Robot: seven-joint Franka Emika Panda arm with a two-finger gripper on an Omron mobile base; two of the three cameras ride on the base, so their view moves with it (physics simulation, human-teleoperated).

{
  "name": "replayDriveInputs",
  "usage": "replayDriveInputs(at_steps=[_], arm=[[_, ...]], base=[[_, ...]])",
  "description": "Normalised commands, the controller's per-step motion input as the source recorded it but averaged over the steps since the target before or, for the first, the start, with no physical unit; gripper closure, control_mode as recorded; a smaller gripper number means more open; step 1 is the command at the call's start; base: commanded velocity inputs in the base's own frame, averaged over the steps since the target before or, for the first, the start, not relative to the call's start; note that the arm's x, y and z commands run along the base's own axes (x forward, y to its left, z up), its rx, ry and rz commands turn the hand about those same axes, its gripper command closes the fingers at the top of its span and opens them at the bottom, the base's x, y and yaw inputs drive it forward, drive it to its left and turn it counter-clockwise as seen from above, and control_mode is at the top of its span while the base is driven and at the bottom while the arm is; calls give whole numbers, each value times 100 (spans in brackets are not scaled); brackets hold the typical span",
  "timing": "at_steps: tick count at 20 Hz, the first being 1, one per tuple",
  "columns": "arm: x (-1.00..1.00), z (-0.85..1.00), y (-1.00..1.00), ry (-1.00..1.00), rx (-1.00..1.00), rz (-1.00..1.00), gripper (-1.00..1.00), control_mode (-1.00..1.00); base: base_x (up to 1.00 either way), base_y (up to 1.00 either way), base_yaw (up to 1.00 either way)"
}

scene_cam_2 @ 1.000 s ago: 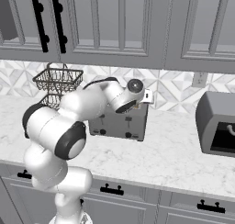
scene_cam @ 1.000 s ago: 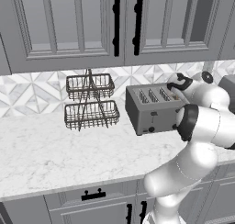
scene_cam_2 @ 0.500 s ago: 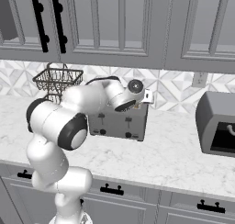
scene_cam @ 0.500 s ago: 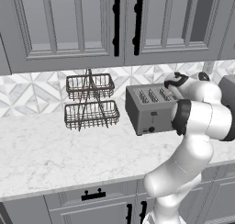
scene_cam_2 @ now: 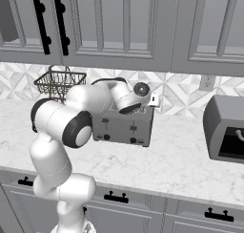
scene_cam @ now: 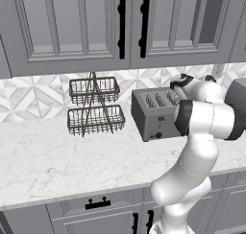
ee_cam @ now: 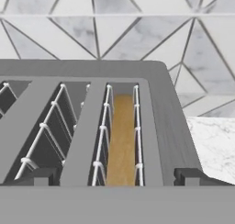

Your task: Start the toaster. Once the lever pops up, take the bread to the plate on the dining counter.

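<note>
You had the fingers [ee_cam: 112,177] spread wide above the toaster [scene_cam: 156,114], straddling the slot at 12 o'clock where the bread [ee_cam: 121,140] sat upright, ready for lifting out.

The toaster [ee_cam: 160,108] lies close below, its slots running away toward the patterned wall tiles [ee_cam: 137,30]. The bread [ee_cam: 121,140] sits sunk in the rightmost slot between white wire guides. Marble countertop [ee_cam: 213,142] shows at right.
</note>
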Motion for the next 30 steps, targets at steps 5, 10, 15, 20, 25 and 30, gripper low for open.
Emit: replayDriveInputs(at_steps=[5, 10, 15, 20, 25, 30], arm=[[7, -9, 0, 0, 0, 0, -100, -100], [0, -3, 0, 0, 0, 0, 100, -100], [0, -2, 0, 0, 0, 0, 100, -100], [0, 0, 0, 0, 0, 0, 100, -100], [0, 0, 0, 0, 0, 0, 100, -100], [-4, 9, 0, -4, 2, 0, 100, -100]], base=[[0, 0, 0], [0, 0, 0], [0, 0, 0], [0, 0, 0], [0, 0, 0], [0, 0, 0]])
